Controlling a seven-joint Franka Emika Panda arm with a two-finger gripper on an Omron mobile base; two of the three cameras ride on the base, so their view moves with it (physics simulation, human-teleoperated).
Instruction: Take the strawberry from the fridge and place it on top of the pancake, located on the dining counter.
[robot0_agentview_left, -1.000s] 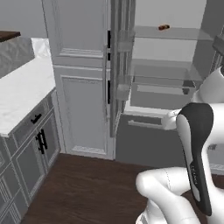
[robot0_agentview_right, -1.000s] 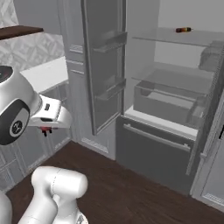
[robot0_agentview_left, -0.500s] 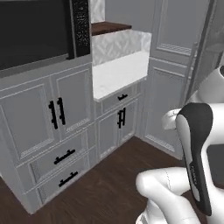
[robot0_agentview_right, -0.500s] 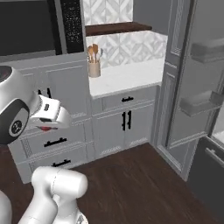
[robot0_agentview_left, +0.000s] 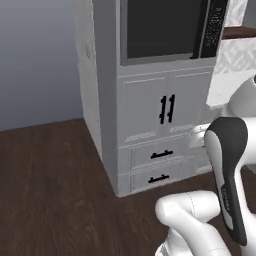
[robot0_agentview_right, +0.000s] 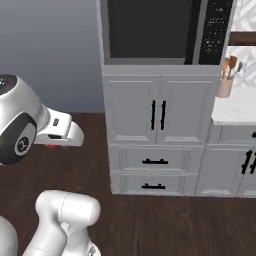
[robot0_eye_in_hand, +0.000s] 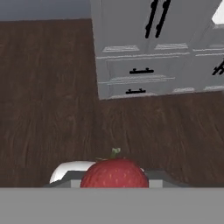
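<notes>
Red and dotted with pale seeds, the strawberry (robot0_eye_in_hand: 114, 173) is pinched between the fingers of the gripper (robot0_eye_in_hand: 114, 181), at 6 o'clock in the hand view. Its small green stem points toward 12 o'clock, above the dark wood floor (robot0_eye_in_hand: 48, 105).

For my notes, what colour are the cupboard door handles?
Black, clearest in the right base view.

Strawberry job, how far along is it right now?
Done: the strawberry is out of the fridge, clamped in the gripper. In hand: carrying it above the dark wood floor, past the grey panelled cupboard. Left: reaching the dining counter and setting it on the pancake.
</notes>
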